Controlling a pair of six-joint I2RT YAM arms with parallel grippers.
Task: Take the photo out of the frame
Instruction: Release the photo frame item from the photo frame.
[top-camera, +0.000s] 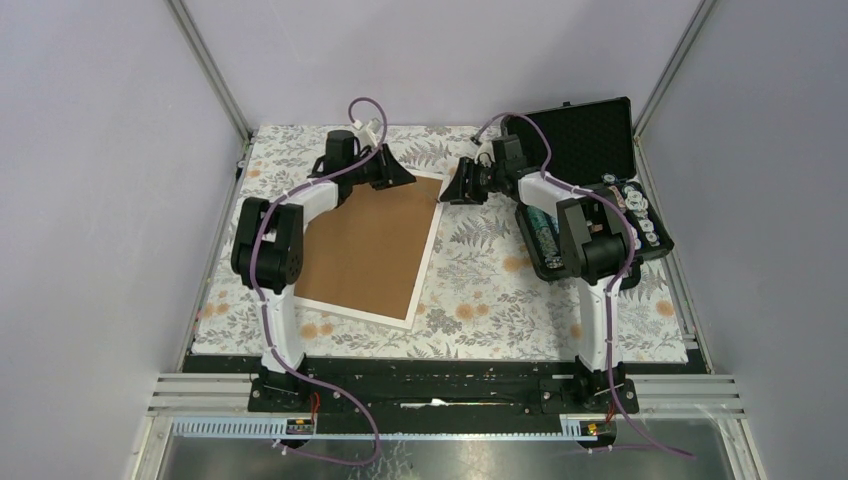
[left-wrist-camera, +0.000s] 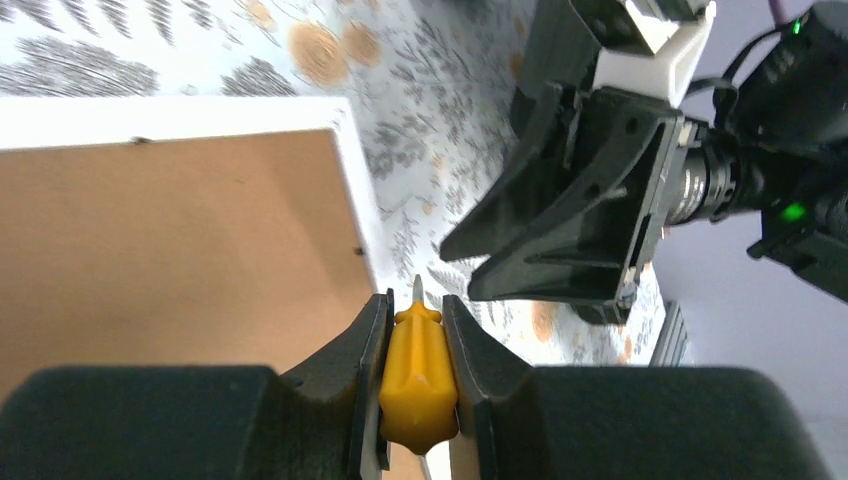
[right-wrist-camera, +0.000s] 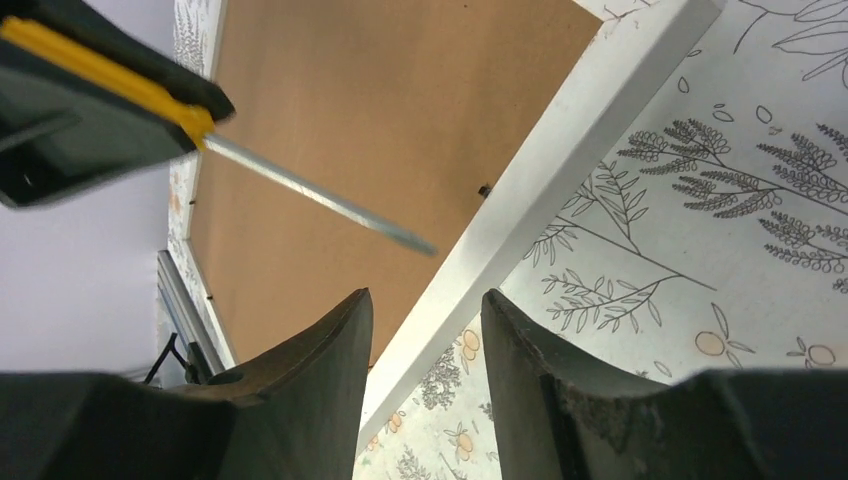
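Observation:
The frame (top-camera: 370, 245) lies face down on the floral cloth, its brown fibreboard back up and a thin white border around it. The photo is hidden under the back. My left gripper (top-camera: 405, 178) is over the frame's far right corner, shut on a yellow-handled screwdriver (left-wrist-camera: 418, 370). The screwdriver's steel shaft (right-wrist-camera: 320, 195) points down at the frame's back, near the right border (right-wrist-camera: 560, 170). My right gripper (right-wrist-camera: 425, 300) is open and empty, hovering just above that right border, facing the left gripper. It also shows in the left wrist view (left-wrist-camera: 560, 230).
A black foam-lined case (top-camera: 590, 140) stands open at the right with tools in its base. Small dark retaining tabs (right-wrist-camera: 484, 189) sit along the inner edge of the frame's back. The floral cloth (top-camera: 490, 290) lies between the frame and the case.

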